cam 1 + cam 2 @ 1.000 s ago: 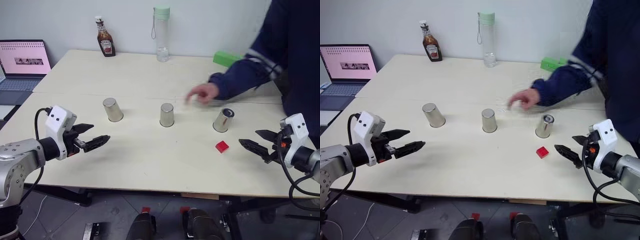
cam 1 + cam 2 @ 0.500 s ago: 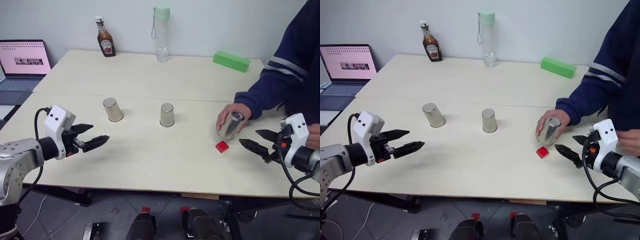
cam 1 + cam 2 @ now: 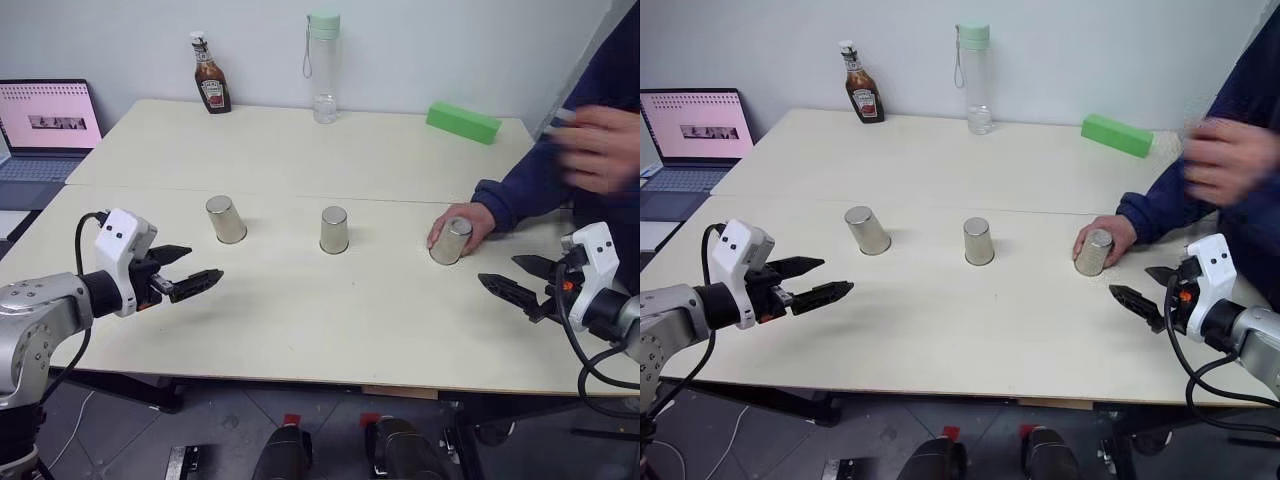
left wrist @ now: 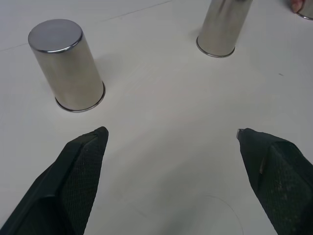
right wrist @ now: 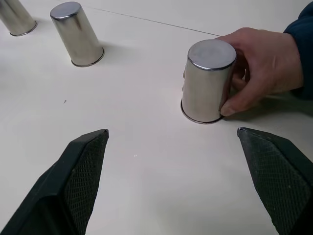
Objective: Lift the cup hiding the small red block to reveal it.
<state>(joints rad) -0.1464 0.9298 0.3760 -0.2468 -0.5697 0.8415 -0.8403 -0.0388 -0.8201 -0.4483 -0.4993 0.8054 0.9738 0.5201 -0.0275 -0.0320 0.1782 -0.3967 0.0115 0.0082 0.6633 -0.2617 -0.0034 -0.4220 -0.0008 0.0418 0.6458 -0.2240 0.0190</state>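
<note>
Three identical steel cups stand upside down in a row on the pale table (image 3: 300, 320): a left one (image 3: 226, 219), a middle one (image 3: 334, 230) and a right one (image 3: 450, 241). A person's hand (image 3: 470, 222) rests around the right cup (image 5: 208, 81). The small red block is hidden. My left gripper (image 3: 203, 263) hovers open and empty near the table's left front, short of the left cup (image 4: 67, 64). Open and empty too, my right gripper (image 3: 498, 271) hovers at the right front, just in front of the right cup.
A ketchup bottle (image 3: 210, 75), a clear water bottle (image 3: 323, 68) and a long green block (image 3: 463, 122) stand along the far edge. A laptop (image 3: 48, 125) sits on a side table at the left. The person's other hand (image 3: 600, 148) is raised at the right.
The person's hand picked up the right cup, brought it over the red block and set it upside down on the table; the block no longer shows. Both grippers stayed still.
</note>
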